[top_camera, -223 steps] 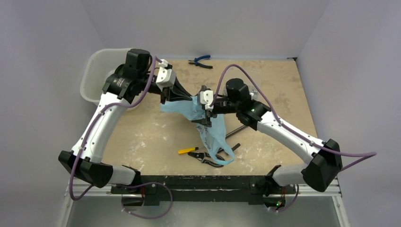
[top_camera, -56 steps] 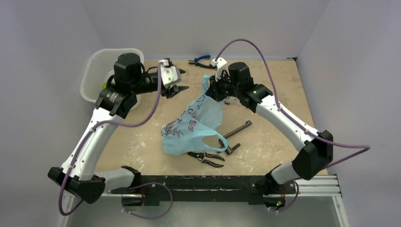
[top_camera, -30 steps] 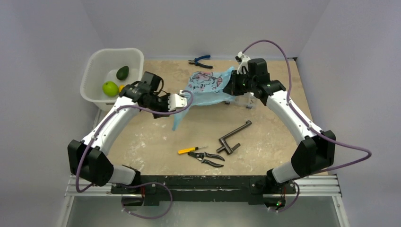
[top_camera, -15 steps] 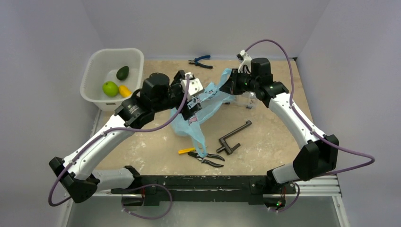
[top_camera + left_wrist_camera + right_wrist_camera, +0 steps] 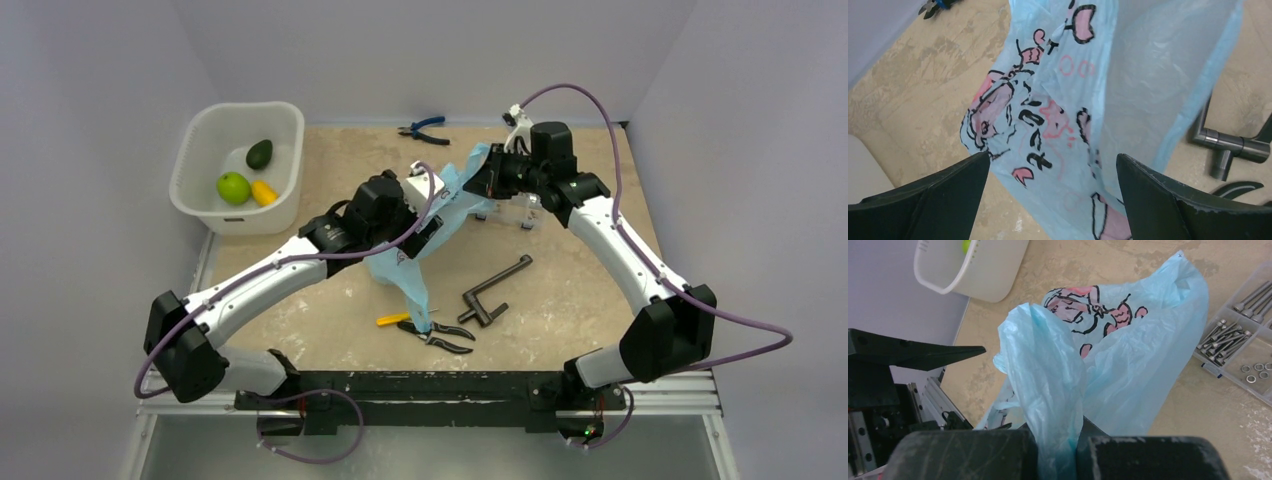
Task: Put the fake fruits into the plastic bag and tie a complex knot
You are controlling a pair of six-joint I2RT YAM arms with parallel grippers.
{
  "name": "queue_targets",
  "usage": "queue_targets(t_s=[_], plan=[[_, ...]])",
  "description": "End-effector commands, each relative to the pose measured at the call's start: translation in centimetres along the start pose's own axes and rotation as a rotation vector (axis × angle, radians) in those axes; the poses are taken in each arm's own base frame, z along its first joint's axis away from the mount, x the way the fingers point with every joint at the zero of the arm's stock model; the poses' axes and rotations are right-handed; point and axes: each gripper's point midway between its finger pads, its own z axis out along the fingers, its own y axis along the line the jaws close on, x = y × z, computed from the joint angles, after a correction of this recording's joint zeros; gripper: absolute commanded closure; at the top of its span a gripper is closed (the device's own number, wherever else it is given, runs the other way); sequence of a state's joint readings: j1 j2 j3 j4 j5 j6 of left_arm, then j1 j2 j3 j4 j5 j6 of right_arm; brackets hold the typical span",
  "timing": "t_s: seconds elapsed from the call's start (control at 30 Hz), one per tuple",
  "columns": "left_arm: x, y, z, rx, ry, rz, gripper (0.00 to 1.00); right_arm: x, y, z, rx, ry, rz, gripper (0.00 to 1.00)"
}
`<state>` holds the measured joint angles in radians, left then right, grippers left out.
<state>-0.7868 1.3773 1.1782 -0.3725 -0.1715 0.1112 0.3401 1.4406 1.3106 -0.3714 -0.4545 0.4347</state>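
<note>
We rate the task barely begun: the fake fruits (image 5: 234,187) lie in the white tub (image 5: 240,106), nothing bagged or tied. The right tool (image 5: 1055,440) is clamped on the plastic bag (image 5: 1133,365) above the worktop (image 5: 560,320); the left tool (image 5: 1048,165) stands apart beside it

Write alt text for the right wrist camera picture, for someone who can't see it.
The right gripper at the bottom edge is shut on a bunched fold of a light-blue printed bag, which billows out beyond it above the table. A white tub sits at upper left, and a clear box of screws is at the right edge.
</note>
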Motion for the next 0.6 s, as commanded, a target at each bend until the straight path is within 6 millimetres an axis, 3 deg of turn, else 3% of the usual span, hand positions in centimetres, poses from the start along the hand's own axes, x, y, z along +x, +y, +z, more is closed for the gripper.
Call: queue_targets(t_s=[0.0,0.23,0.3,0.37,0.5,0.57], plan=[[-4.9,-0.2,-3.1,0.022,-0.194,-0.079,0.0,-2.4,1.3,-0.4,-0.032,-0.08,-0.026,1.0],[-4.6,0.3,-0.5,-0.121,-0.115,-0.063,0.0,-3.0,1.7,-0.4,-0.045,-0.097,-0.021,1.0],[-2.6,0.8,1.1,-0.179,-0.024,-0.046,0.0,-3.2,2.0,-0.7,-0.051,-0.106,-0.026,1.0],[0.1,2.6,1.5,-0.25,0.084,-0.058,0.0,-3.1,3.0,-1.1,-0.099,-0.095,-0.042,1.0],[5.8,5.6,-0.7,-0.265,0.222,-0.144,0.09,-2.6,2.4,-2.7,-0.098,-0.046,-0.12,1.0],[8.5,5.9,-2.2,-0.211,0.287,-0.201,0.16,-2.4,1.4,-3.8,-0.111,-0.015,-0.122,1.0]])
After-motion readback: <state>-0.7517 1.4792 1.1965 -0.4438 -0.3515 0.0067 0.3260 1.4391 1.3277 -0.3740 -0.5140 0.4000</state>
